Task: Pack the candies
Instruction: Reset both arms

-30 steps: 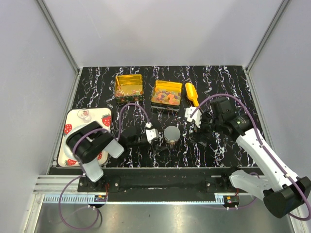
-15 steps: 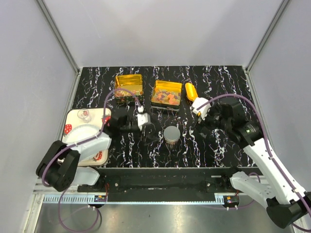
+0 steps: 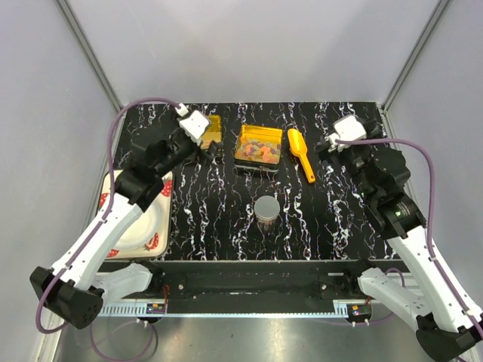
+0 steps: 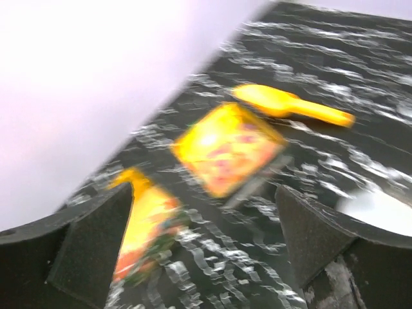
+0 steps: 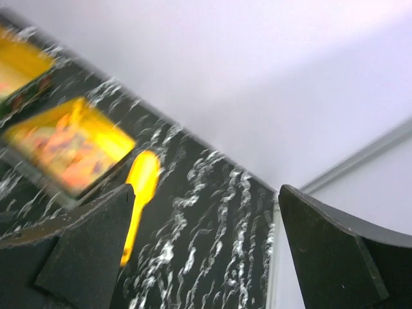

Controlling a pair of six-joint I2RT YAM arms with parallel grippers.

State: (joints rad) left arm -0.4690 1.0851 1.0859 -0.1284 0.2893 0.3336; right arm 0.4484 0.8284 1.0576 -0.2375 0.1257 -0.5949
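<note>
The candies [image 3: 258, 148] fill a square gold tin [image 3: 243, 157] at the back middle of the table, blurred in the left wrist view [image 4: 226, 149] and the right wrist view [image 5: 61, 147]. A second gold tin [image 3: 214, 128] to its left is partly hidden by my left gripper [image 3: 205, 146], which hangs open and empty just over it; some candies [image 4: 135, 261] show in that tin. My right gripper [image 3: 327, 145] is open and empty, raised at the back right, to the right of the yellow-orange scoop [image 3: 300, 154].
A round metal tin [image 3: 266, 210] stands in the table's middle. A strawberry-patterned plate [image 3: 143, 226] lies at the left edge under my left arm. Grey walls close the back and sides; the scoop [image 5: 140, 190] lies beside the candy tin.
My left gripper swung from the front beside the round tin up to the back left tin. My right gripper lifted back and right, uncovering the scoop. Both stayed open.
</note>
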